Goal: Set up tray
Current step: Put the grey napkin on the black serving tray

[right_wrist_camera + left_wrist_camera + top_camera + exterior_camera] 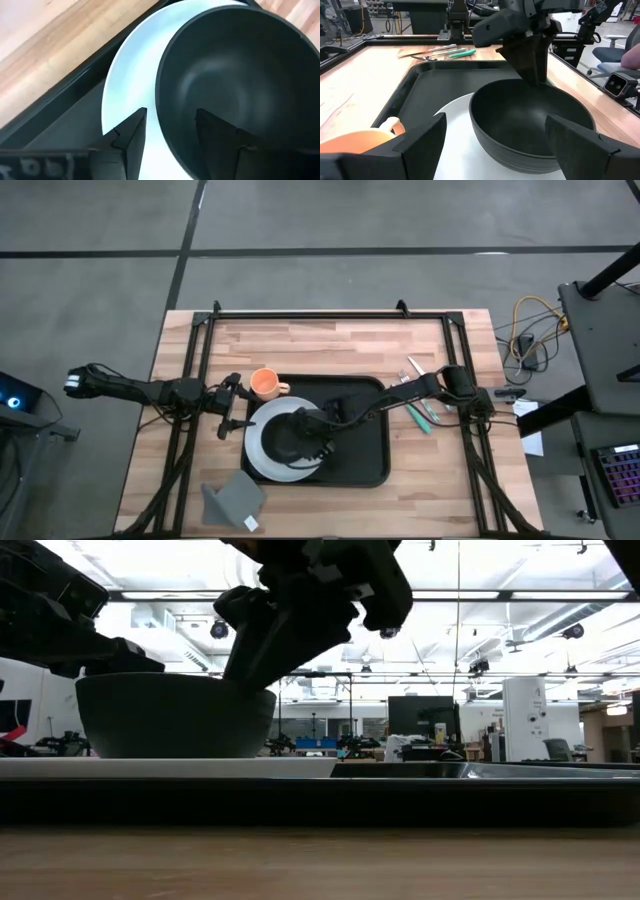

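Note:
The black tray lies mid-table. A white plate sits on its left part, and a dark bowl stands with its base on the plate. My right gripper reaches in from the table's right and is part open astride the bowl's rim. Left of the tray, my left gripper hovers open and touches nothing. The orange cup stands on the tray's far left corner just beside it, and its fingers point across the plate at the bowl. My right gripper straddles the bowl's rim on the side toward the table's right and far edge. One finger is outside the wall and one inside the hollow. The fingers slant down from above. The bowl stands upright, base on the plate.
Cutlery with green handles lies on the wood right of the tray. A folded grey napkin lies near the table's near edge, left of the tray. The tray's right half is bare. A black frame runs along the table's sides.

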Tool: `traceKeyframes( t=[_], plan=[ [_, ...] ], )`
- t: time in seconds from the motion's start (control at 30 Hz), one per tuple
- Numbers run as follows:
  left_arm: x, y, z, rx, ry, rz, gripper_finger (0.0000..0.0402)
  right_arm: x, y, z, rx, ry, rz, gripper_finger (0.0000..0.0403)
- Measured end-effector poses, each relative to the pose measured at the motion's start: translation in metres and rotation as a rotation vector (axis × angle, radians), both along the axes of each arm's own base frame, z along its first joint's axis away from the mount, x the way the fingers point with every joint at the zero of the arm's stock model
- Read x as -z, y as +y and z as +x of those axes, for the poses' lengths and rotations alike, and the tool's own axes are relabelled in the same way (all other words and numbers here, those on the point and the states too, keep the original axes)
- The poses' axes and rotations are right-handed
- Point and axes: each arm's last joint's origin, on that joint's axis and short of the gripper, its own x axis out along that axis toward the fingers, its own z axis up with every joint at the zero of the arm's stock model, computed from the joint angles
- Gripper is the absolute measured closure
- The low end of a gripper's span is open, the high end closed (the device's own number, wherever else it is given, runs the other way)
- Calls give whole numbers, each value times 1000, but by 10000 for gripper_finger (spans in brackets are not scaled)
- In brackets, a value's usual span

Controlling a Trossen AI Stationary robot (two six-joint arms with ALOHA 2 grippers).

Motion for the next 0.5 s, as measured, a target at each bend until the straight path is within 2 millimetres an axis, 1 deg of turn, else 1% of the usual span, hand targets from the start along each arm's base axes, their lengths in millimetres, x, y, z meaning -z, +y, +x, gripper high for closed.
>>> traceKeyframes(
  t=[0.3,0.4,0.5],
  plan=[
    [0,0,0,0,0,0,86,-18,-1,-6,66,118,14,252],
    [0,0,0,0,-1,0,86,-19,-3,-14,94,212,6,252],
    [0,0,0,0,0,0,86,-15,-9,-24,137,340,-11,255]
  ],
)
